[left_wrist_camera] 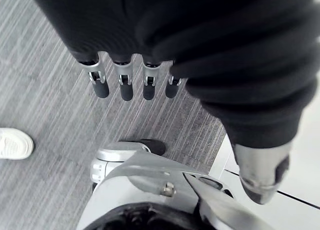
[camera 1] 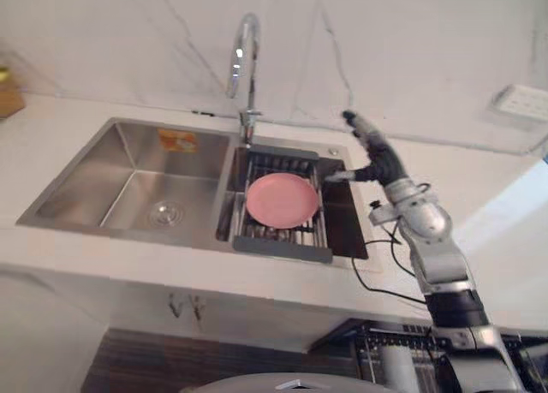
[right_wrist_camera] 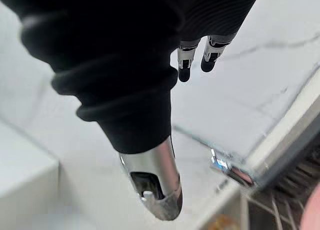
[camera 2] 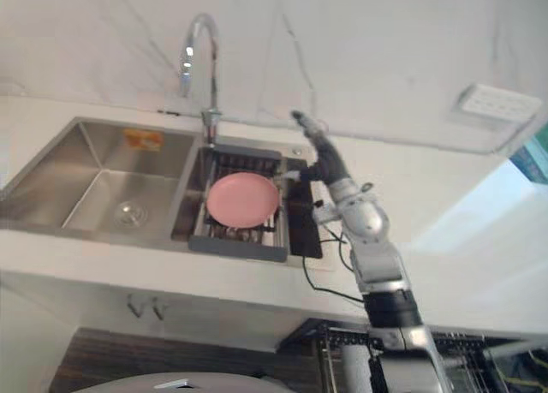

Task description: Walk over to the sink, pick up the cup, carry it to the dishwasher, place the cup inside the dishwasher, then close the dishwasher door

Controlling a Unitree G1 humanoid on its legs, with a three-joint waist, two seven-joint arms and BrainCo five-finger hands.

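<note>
The steel double sink [camera 1: 128, 175] is set in a white counter under a curved faucet [camera 1: 244, 59]. Its left basin shows a bare drain. In the right basin a pink plate [camera 1: 282, 198] lies on a dark wire rack [camera 1: 282, 239]. My right hand [camera 1: 377, 153] is raised over the sink's right rim, beside the plate, open with straight fingers [right_wrist_camera: 185, 69] and touching nothing. My left hand [left_wrist_camera: 125, 84] hangs low over the grey floor, open and holding nothing. Below the counter at the right, the open dishwasher's wire rack [camera 1: 394, 335] shows.
A marble wall rises behind the counter, with a white socket [camera 1: 522, 102] at the far right. A yellow-brown object [camera 1: 8, 89] sits on the counter at the far left. A person's white shoe [left_wrist_camera: 15, 142] stands on the floor.
</note>
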